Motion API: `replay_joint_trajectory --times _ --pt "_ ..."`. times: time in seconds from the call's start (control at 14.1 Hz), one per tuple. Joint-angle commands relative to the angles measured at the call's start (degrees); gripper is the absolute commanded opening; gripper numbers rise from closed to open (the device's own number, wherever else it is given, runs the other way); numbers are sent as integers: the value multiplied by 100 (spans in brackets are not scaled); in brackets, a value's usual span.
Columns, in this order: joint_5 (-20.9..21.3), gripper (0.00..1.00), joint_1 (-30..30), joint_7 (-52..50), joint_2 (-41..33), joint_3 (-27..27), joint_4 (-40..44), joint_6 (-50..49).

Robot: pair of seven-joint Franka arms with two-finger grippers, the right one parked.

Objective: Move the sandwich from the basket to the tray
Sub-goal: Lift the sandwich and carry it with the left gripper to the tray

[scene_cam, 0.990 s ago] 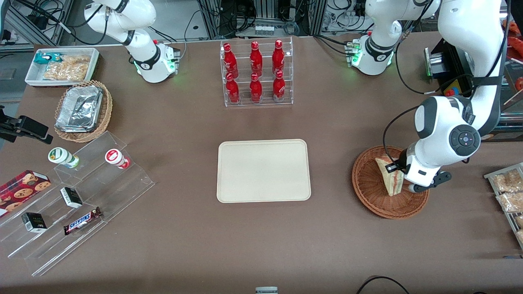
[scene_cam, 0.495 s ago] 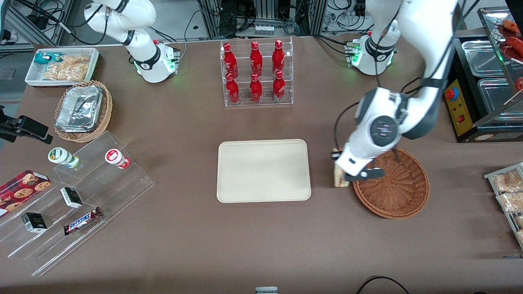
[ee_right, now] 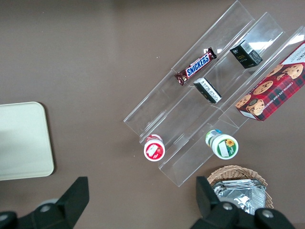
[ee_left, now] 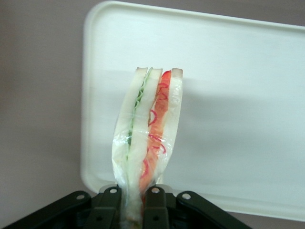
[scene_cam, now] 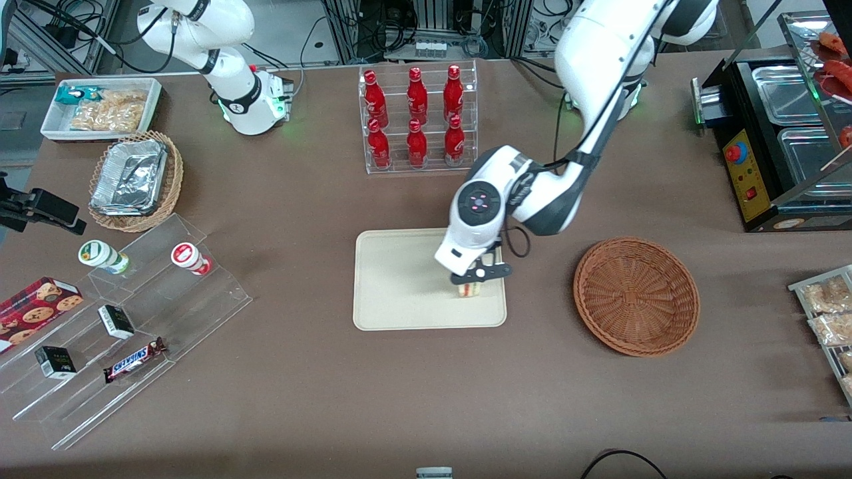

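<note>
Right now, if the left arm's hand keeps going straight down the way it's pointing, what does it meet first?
Probably the flat cream-beige rectangular tray. The hand, shut on the clear-wrapped triangular sandwich, points down at it, so the sandwich's tip would likely touch first. How much gap remains is unclear.

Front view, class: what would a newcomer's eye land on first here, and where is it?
First, the gripper shut on a wrapped sandwich, over the cream tray at mid-table. Next, the bare wicker basket beside the tray, toward the working arm's end. Then the rack of red bottles, farther from the camera than the tray.
</note>
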Motion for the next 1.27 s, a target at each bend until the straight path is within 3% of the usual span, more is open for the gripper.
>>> replay_joint_trajectory --times 0.0,0.57,0.64,0.71,0.78,1.2 --pt "37 8 -351 -398 522 101 759 -87" --pt "529 12 -581 -794 979 110 884 616" --pt "530 29 -581 -855 997 110 884 617" --pt "530 56 -572 -821 989 101 884 617" --pt "530 100 -572 -882 980 101 875 626" --pt "608 100 -554 -865 516 171 840 425"
